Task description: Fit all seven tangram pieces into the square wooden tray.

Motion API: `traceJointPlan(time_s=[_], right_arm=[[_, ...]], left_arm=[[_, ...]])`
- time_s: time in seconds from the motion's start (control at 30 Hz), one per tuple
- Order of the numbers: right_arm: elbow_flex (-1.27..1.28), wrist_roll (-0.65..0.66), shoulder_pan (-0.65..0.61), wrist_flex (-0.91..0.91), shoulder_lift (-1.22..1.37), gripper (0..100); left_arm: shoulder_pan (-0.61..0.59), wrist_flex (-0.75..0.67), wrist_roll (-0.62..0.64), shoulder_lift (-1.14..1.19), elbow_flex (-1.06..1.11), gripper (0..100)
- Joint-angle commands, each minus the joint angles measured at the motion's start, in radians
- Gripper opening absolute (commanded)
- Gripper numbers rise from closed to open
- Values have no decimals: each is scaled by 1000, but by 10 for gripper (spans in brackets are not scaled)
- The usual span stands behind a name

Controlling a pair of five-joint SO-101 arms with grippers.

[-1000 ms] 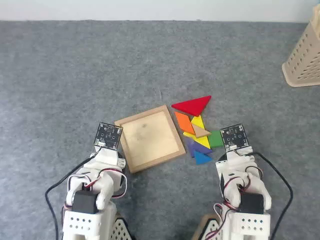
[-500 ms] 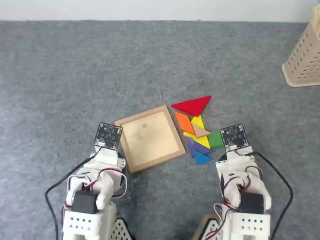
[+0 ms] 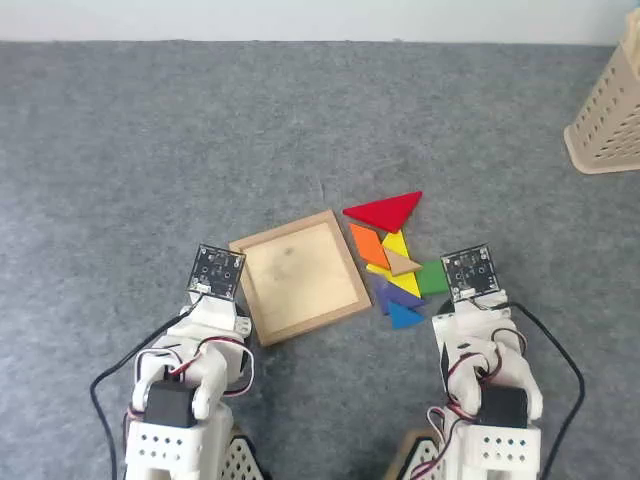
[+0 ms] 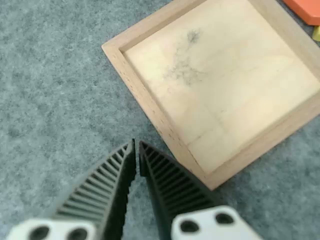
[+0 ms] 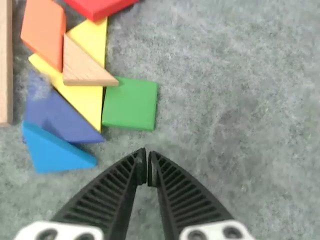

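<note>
High view: square wooden tray [image 3: 300, 278] flat on grey surface [image 3: 200, 130], slightly turned. Tangram pieces [image 3: 400, 283] clustered just right of tray, all outside it; red triangle [image 3: 385, 210] farthest from arms. Beige perforated basket [image 3: 608, 110] far right, well apart.

Left wrist view: left jaws clenched, gripping nothing, over surface just off tray rim.

Right wrist view: right jaws clenched, gripping nothing, near green square [image 5: 130, 103]. Bare-wood triangle [image 5: 82, 67] overlaps yellow piece [image 5: 87, 97]; blue triangle [image 5: 52, 150] against purple piece [image 5: 55, 115].
</note>
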Motion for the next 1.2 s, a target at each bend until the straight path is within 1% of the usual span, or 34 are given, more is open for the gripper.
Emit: traceJointPlan(time_s=[0.0,0.1,0.3,0.47,0.57,0.67,0.73,0.83,0.93,1.07,1.17], right_arm=[[15,-9,-22,-47,-21,8],[6,-8,-16,-56,-21,7],[-166,-8,127,-5,-8,9],[-305,-8,130,50,8,9],[-377,-8,130,48,122,9],[-477,-8,124,19,343,10],[-572,-15,81,24,526,10],[-720,-29,-28,24,808,11],[-876,-107,-143,18,1075,20],[-1086,-178,-288,24,1386,118],[-1243,-235,-332,15,1584,146]], left_arm=[[2,6,6,-21,-19,12],[0,6,6,-21,-19,12],[0,6,6,-21,-19,12],[0,6,6,-21,-19,12],[0,6,6,-21,-19,12],[0,6,6,-21,-19,12],[0,6,6,-21,-19,12],[0,6,6,-21,-19,12],[0,6,6,-21,-19,12],[0,6,6,-21,-19,12],[0,6,6,-21,-19,12]])
